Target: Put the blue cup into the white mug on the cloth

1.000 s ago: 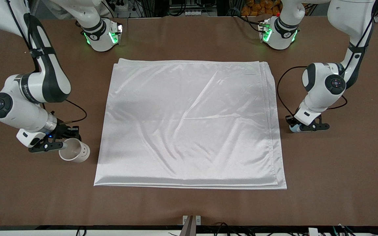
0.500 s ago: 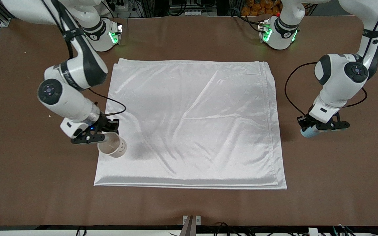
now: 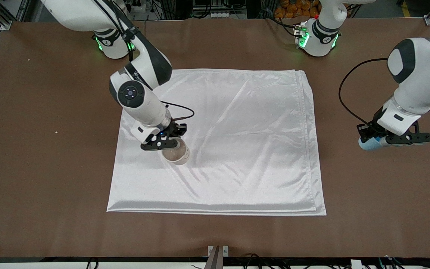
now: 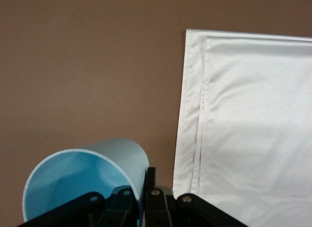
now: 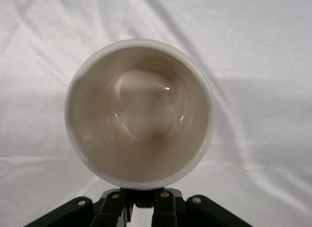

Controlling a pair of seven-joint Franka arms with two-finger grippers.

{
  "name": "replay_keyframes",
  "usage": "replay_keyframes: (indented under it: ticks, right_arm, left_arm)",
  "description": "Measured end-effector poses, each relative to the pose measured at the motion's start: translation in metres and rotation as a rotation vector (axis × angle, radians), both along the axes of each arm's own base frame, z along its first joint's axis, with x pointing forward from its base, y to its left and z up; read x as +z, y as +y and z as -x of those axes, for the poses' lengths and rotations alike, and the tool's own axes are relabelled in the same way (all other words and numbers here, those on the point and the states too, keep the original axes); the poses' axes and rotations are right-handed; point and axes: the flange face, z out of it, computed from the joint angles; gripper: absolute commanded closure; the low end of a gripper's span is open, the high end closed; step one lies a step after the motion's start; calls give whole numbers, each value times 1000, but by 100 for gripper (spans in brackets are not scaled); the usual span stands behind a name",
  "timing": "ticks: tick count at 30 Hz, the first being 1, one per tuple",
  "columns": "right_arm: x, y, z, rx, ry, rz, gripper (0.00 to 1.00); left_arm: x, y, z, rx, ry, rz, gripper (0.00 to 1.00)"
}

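Note:
My right gripper [image 3: 166, 144] is shut on the white mug [image 3: 177, 154], gripping it at its side with the mouth open upward. It holds the mug well above the cloth [image 3: 237, 123], on the part toward the right arm's end. The right wrist view looks straight into the empty mug [image 5: 140, 112], with the gripper [image 5: 141, 200] at its rim and cloth [image 5: 263, 41] all around. My left gripper [image 3: 377, 141] is shut on the blue cup [image 3: 366, 144] over bare table beside the cloth, toward the left arm's end. The left wrist view shows the cup [image 4: 87, 178] pinched by its wall in the gripper [image 4: 144, 197], with the cloth's corner [image 4: 253, 119] nearby.
The brown table [image 3: 50, 186] lies bare around the cloth. Both arm bases [image 3: 114, 45] [image 3: 317, 39] stand along the edge farthest from the front camera. A black cable [image 3: 349, 97] loops from the left arm. A small metal bracket [image 3: 218, 251] sits at the table's near edge.
The right arm carried the mug from the bare table at its end to over the cloth. The left arm rose with the blue cup and drifted toward its own end.

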Motion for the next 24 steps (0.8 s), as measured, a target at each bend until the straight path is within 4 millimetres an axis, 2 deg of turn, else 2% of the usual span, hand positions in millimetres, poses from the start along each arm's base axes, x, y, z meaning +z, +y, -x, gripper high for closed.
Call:
replay_keyframes:
  ticks: [4, 13, 18, 24]
  right_arm:
    - [-16, 29, 9, -25, -4, 27, 100]
    - [-43, 88, 34, -66, 4, 34, 100]
    - [-51, 110, 46, -88, -12, 39, 100]
    - [-60, 124, 58, -91, -18, 51, 100]
  left_arm:
    - [20, 0, 2, -26, 11, -4, 100]
    - [38, -2, 3, -51, 11, -6, 100]
    - [45, -6, 2, -68, 21, -10, 100]
    - [50, -12, 0, -95, 51, -45, 100]
